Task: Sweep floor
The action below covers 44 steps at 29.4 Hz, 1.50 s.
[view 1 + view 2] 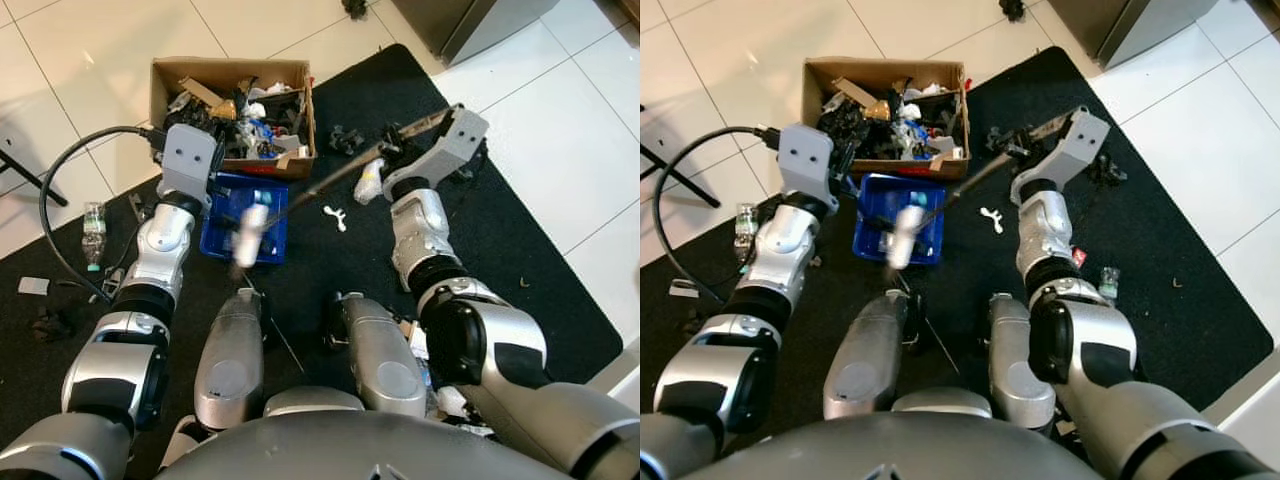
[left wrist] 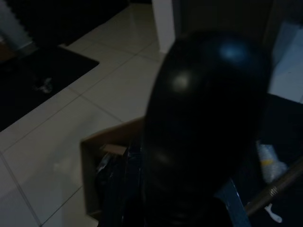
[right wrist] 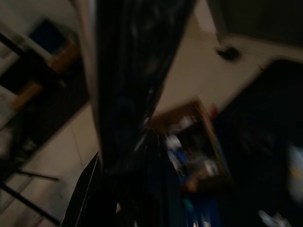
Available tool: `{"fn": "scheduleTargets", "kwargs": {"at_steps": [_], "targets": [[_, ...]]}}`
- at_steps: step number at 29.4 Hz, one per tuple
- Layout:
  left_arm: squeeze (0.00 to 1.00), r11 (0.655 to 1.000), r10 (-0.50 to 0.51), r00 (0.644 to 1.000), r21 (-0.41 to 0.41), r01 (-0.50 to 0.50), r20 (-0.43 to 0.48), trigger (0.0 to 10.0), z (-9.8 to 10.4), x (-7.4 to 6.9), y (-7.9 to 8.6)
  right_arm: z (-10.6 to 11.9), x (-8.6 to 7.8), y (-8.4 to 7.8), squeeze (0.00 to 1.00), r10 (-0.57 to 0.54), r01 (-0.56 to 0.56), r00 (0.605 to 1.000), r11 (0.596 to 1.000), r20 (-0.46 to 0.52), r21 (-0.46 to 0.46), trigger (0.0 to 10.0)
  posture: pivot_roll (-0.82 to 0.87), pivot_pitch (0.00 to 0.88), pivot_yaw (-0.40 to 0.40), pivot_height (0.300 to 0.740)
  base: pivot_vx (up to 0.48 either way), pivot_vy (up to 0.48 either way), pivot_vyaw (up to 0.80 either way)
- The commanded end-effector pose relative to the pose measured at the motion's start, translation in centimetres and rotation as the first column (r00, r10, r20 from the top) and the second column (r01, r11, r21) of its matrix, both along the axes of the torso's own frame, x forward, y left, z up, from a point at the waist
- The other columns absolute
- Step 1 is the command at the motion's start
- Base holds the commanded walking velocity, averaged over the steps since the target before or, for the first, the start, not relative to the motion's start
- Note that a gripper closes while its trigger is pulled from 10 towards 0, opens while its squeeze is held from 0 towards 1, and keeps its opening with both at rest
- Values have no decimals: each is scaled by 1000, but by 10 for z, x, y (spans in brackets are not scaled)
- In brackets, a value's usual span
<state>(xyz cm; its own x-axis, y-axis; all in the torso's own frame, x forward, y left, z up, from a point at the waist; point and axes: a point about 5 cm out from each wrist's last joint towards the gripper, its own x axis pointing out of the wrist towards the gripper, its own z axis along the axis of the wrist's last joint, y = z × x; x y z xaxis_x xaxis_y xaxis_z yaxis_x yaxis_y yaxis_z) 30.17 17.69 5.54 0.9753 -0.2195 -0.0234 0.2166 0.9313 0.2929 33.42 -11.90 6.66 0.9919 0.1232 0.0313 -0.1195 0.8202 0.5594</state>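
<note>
Two silver arms reach out over a black mat (image 1: 330,280) that runs across the middle of the frame, with white floor tiles (image 1: 90,50) around it. Right pincer (image 1: 400,140) sits in the upper right of centre and it's got hold of a long broom handle (image 1: 320,188) that slants down toward the centre, ending in a blurry white broom head. Left pincer (image 1: 215,125) is up in the upper left, right at the edge of a cardboard box (image 1: 232,72) stuffed with junk; honestly can't tell if its fingers are apart or together, the wrist housing hides them. Just below the box, touching it, is a blue tray (image 1: 240,235) lying on the mat. Small white scrap (image 1: 337,217) lies on the mat near the middle, and some dark debris (image 1: 345,140) sits just beside the box's right side. Clear plastic bottle (image 1: 93,232) lies at the left edge of the mat, with a black cable (image 1: 60,180) looping above it.
</note>
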Motion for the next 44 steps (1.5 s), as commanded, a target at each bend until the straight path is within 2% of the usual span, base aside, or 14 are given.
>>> {"fn": "scheduleTargets", "kwargs": {"at_steps": [1,5,6,7,11,18,21,26,28,30,31,32,40,44], "targets": [[0,1000,-22,994,7,22,-110,10000,-22,-13,-6,7,0,-1,0,-3,3,998,1000,60,5,10000,165,205,-67,740,0,0,0],[0,1000,-21,994,5,22,-111,10000,-23,-13,-6,19,5,-14,0,-33,39,993,998,118,-48,10000,165,202,-67,740,0,0,0],[0,1000,-21,993,5,21,-112,10000,-23,-13,-6,28,8,-25,0,-49,68,986,991,161,-114,10000,165,202,-67,740,0,0,0],[0,1000,-21,993,5,21,-112,10000,-23,-13,-6,28,8,-25,0,-49,68,986,991,161,-114,10000,165,202,-67,740,0,0,0],[0,1000,-23,993,7,24,-115,10000,-23,-14,-5,44,13,-49,0,-52,126,969,946,241,-300,10000,165,203,-61,740,0,0,0],[0,1000,-28,993,10,29,-112,10000,-23,-17,-3,43,12,-51,0,-45,133,970,922,241,-364,10000,178,223,-54,740,0,0,0],[0,999,-33,993,15,35,-114,10000,-25,-24,0,38,11,-47,0,-37,133,974,890,222,-436,10000,197,259,-48,740,0,0,0],[0,999,-35,993,16,37,-114,10000,-25,-28,2,32,9,-46,0,-27,128,979,852,202,-507,10000,204,266,-45,740,0,0,0],[0,999,-37,993,19,39,-112,10000,-24,-31,5,26,7,-46,0,-11,126,982,779,187,-614,10000,233,286,-32,740,0,0,0],[0,999,-37,993,19,39,-112,10000,-24,-31,5,26,7,-46,0,-11,126,982,779,187,-614,10000,233,286,-32,740,0,0,0],[0,999,-37,993,20,40,-112,10000,-24,-32,6,24,6,-46,0,-10,127,983,756,183,-642,10000,235,288,-31,740,0,0,0],[0,999,-37,993,23,40,-111,10000,-23,-33,7,25,7,-47,0,-23,136,983,753,182,-644,10000,240,289,-27,740,0,0,0],[0,999,-34,993,30,38,-115,10000,-21,-34,10,35,13,-51,0,-71,193,974,756,215,-626,10000,242,286,-25,740,0,0,0],[0,999,-39,993,26,42,-115,10000,-20,-34,8,35,14,-52,0,-71,205,972,714,223,-669,10000,238,286,-25,740,0,0,0]]}}
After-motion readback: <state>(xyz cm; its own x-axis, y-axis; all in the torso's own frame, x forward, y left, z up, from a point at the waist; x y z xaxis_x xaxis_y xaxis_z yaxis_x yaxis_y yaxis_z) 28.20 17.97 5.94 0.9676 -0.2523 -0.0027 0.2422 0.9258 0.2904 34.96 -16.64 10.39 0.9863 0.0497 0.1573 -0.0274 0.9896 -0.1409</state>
